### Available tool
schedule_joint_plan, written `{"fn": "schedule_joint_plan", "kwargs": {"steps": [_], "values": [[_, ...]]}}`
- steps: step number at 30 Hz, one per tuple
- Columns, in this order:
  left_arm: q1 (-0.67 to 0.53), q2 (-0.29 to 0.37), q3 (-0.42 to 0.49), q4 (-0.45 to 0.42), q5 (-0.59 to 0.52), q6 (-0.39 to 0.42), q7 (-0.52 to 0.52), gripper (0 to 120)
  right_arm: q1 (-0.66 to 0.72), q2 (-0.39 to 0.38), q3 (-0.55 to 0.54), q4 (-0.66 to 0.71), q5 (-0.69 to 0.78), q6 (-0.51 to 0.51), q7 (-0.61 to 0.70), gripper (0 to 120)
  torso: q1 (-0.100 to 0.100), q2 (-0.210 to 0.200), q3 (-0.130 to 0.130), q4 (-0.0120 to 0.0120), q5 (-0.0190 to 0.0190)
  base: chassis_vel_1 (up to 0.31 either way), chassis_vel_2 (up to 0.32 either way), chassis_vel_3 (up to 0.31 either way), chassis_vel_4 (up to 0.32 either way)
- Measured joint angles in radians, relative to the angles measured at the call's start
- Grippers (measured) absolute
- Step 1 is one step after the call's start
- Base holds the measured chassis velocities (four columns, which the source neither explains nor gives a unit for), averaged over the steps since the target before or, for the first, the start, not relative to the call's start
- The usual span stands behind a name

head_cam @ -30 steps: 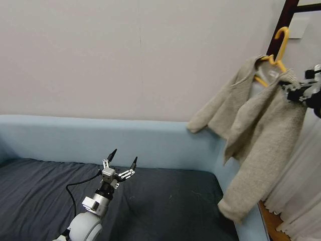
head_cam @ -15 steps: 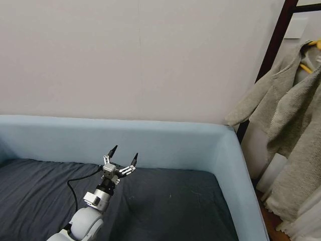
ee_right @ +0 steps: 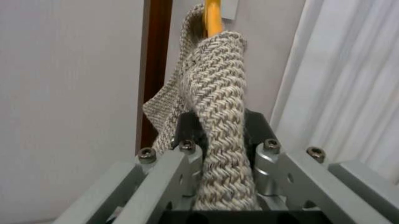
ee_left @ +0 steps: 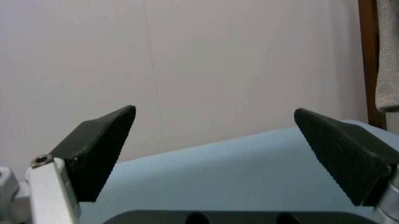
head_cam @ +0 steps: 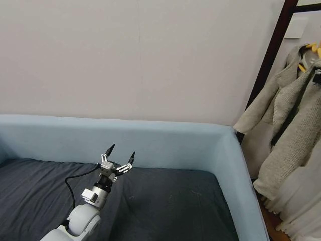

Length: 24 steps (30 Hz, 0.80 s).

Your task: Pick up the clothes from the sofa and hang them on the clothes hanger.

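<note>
Though partly cut off, cardigan (head_cam: 301,135) hangs in right pincer (ee_right: 218,137); left pincer (head_cam: 122,150) gapes.

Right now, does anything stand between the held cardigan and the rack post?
Nothing visible does. The right gripper is shut on the cardigan, whose yellow hanger is up near the dark rack post. The left gripper hangs open over the sofa.

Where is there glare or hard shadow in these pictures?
Head view: soft, even light on the wall, no glare or hard shadow. Left wrist view: the open left pincer reads dark against the wall. Right wrist view: the cardigan clamped in the right pincer is evenly lit; the curtain is brightest.
</note>
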<state>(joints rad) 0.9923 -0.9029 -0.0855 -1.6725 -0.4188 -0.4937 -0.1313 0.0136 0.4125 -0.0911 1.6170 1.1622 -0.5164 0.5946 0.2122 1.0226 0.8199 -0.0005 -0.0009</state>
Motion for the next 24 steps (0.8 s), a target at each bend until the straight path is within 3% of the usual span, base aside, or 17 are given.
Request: {"fn": "schedule_joint_plan", "kwargs": {"steps": [4, 17, 24], "values": [[0.002, -0.002, 0.000, 0.001, 0.002, 0.001, 0.002, 100, 0.082, 0.018, -0.061, -0.033, -0.008, -0.005, 0.003, 9, 0.000, 0.000, 0.000, -0.0012, -0.0001, 0.000, 0.000, 0.000, 0.000], [0.026, -0.006, -0.021, -0.027, 0.007, 0.001, 0.003, 100, 0.364, 0.129, -0.286, -0.188, 0.005, -0.017, 0.036, 9, 0.000, 0.000, 0.000, -0.0007, 0.0001, 0.000, 0.000, 0.000, 0.000], [0.038, -0.016, -0.027, -0.034, 0.019, 0.000, 0.003, 100, 0.498, 0.233, -0.383, -0.321, 0.129, -0.023, 0.131, 9, 0.000, 0.000, 0.000, -0.0003, -0.0002, 0.000, 0.000, 0.000, 0.000]]}}
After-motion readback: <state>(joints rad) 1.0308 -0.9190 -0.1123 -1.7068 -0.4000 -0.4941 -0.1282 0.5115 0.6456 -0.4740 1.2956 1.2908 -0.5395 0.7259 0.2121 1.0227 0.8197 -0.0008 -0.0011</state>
